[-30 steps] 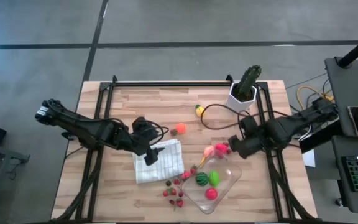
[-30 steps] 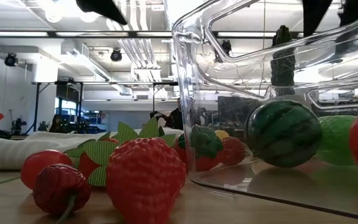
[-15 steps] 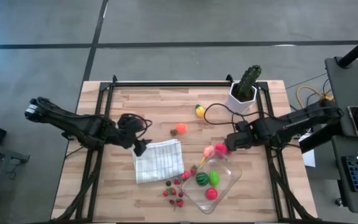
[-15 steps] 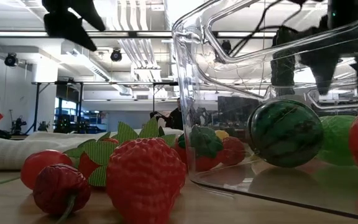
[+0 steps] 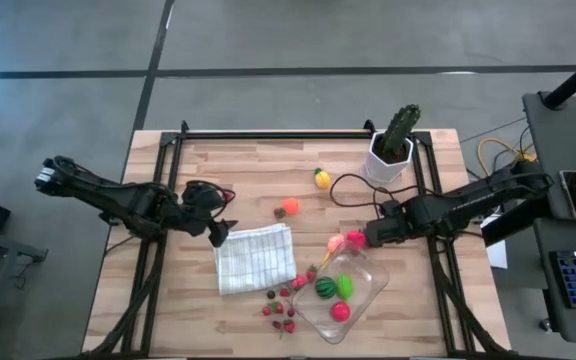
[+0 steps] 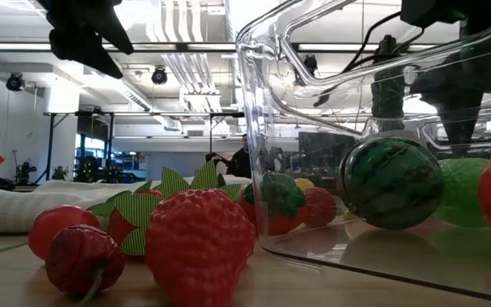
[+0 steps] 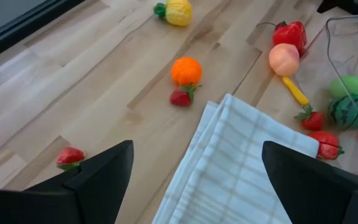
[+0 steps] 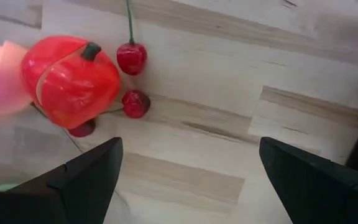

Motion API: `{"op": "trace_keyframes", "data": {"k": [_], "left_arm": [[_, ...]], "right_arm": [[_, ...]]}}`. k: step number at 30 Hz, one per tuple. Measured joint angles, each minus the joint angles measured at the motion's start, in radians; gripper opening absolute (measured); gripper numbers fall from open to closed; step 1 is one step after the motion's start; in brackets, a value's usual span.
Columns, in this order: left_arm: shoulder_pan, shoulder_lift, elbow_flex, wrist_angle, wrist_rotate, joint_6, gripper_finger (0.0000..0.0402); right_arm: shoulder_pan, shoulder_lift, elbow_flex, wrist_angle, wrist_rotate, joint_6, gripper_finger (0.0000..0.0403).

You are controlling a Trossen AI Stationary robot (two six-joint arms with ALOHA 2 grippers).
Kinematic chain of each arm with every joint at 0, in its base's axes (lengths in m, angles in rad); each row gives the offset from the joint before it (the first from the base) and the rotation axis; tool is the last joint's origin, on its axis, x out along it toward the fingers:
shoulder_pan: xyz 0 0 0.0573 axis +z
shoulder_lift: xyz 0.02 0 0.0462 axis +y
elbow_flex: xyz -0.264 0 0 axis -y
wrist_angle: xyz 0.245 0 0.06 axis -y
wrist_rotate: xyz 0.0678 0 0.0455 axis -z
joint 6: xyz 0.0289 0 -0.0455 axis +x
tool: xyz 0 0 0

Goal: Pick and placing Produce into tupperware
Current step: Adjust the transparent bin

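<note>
The clear tupperware sits near the table's near edge and holds a watermelon, a green fruit and a red one. Small red berries lie on the wood beside it. My right gripper is open, low over the table just right of a red pepper and a pink peach; two cherries lie before its fingers. My left gripper is open at the far left corner of the folded cloth. An orange, a yellow fruit and a strawberry lie beyond it.
A cactus in a white pot stands at the far right of the table, with a dark cable looping from it toward my right arm. The white checked cloth lies left of the container. Bare wood stretches along the far edge.
My left gripper has drawn back off the cloth toward the table's left edge and now hangs at the cloth's far left corner. My right gripper has come down closer to the table beside the red pepper. The produce and the container have kept their places.
</note>
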Motion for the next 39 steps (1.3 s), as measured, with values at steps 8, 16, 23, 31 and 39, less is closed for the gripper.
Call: {"op": "trace_keyframes", "data": {"k": [8, 16, 23, 31, 39], "left_arm": [[0.000, 0.016, 0.000, 0.000, 0.001, 0.000, 0.0341], [0.000, 0.016, 0.000, 0.008, 0.010, -0.027, 0.0341], [0.000, 0.015, 0.000, 0.007, 0.011, -0.029, 0.0341], [0.000, 0.020, 0.001, 0.011, 0.017, -0.029, 0.0341], [0.000, 0.030, 0.001, 0.014, 0.017, -0.026, 0.0341]], "right_arm": [[0.000, 0.010, -0.002, -0.009, -0.002, -0.110, 0.0370], [0.000, 0.009, -0.083, 0.098, -0.103, -0.157, 0.0370], [0.002, 0.013, -0.150, 0.267, -0.135, -0.134, 0.0366], [0.002, 0.018, -0.152, 0.266, -0.105, -0.218, 0.0328], [0.002, 0.053, -0.152, 0.354, -0.101, -0.390, 0.0303]]}}
